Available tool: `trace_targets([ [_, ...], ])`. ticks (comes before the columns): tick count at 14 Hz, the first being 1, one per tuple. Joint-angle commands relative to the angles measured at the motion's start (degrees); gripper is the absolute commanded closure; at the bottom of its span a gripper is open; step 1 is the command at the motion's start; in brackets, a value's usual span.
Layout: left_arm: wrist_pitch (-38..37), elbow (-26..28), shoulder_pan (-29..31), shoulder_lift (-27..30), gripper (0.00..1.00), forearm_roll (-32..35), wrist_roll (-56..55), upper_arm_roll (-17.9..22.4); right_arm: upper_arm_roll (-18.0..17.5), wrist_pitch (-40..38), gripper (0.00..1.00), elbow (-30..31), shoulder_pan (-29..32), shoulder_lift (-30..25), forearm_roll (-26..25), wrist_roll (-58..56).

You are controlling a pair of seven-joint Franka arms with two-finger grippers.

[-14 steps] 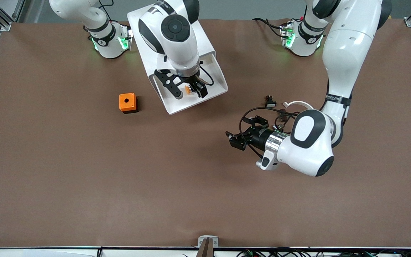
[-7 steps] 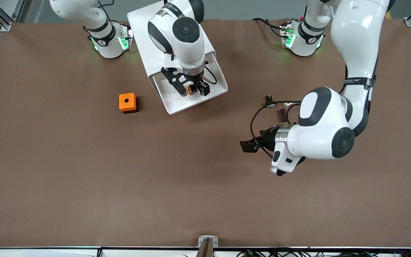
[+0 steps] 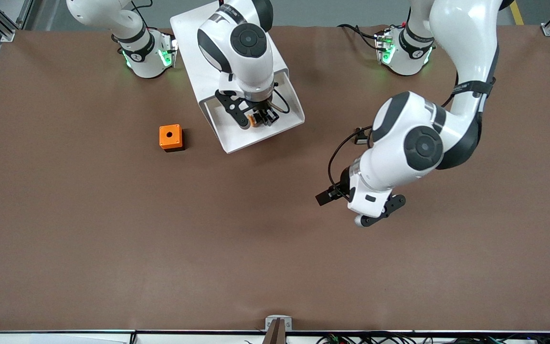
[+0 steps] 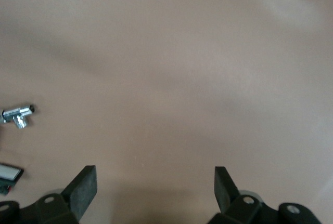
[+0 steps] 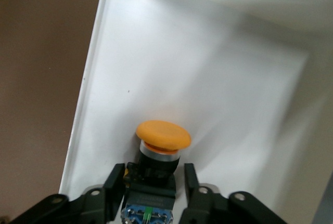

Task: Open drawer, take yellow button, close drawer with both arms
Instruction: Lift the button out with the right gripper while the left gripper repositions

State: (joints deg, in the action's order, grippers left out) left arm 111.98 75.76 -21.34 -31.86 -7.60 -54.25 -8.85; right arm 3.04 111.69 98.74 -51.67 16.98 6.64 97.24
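The drawer [image 3: 237, 141] stands pulled out of the white cabinet [image 3: 186, 28], its white floor [image 5: 208, 78] bare apart from the button. The button [image 3: 251, 120] [image 5: 162, 136] has an orange cap and a black-and-blue body. My right gripper [image 3: 257, 118] [image 5: 152, 182] reaches down into the drawer and is shut on the button's body, one finger on each side. My left gripper [image 3: 323, 197] [image 4: 155, 182] hangs open over bare brown table, toward the left arm's end, with nothing between its fingers [image 4: 86, 182].
An orange box [image 3: 170, 137] with a round black hole sits on the table beside the drawer, toward the right arm's end. A small black part [image 3: 362, 136] [image 4: 10, 174] and a small metal piece [image 4: 18, 115] lie under the left arm.
The right gripper's fingers have closed in on the button. The left arm has swung and rolled its wrist, its gripper staying open over the same stretch of table.
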Motion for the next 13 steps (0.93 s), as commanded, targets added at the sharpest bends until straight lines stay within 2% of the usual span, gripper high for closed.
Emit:
trace_targets([
  [1,8.05,8.51,-1.86,4.61,0.01,6.61,-5.84,-0.02,0.48,-0.07,0.98,0.22,-0.54,-0.80,-0.58,0.76],
  [5,8.96,8.70,-1.95,5.57,0.01,7.16,-7.88,-2.57,0.83,-0.94,1.00,-2.40,0.95,-1.07,-0.31,-0.20],
  [7,8.52,8.53,-1.95,5.49,0.01,7.25,-7.89,-2.57,0.74,-4.88,1.00,-6.53,3.49,-1.07,0.12,-3.78],
  [9,8.43,8.44,-1.95,5.49,0.01,7.25,-7.97,-2.31,0.83,-10.24,1.00,-10.13,7.96,-1.07,1.44,-11.06],
  [13,7.20,8.53,-2.57,5.31,0.01,8.13,-8.15,-2.31,0.92,-14.12,1.00,-10.50,17.80,-1.59,1.44,-31.26],
])
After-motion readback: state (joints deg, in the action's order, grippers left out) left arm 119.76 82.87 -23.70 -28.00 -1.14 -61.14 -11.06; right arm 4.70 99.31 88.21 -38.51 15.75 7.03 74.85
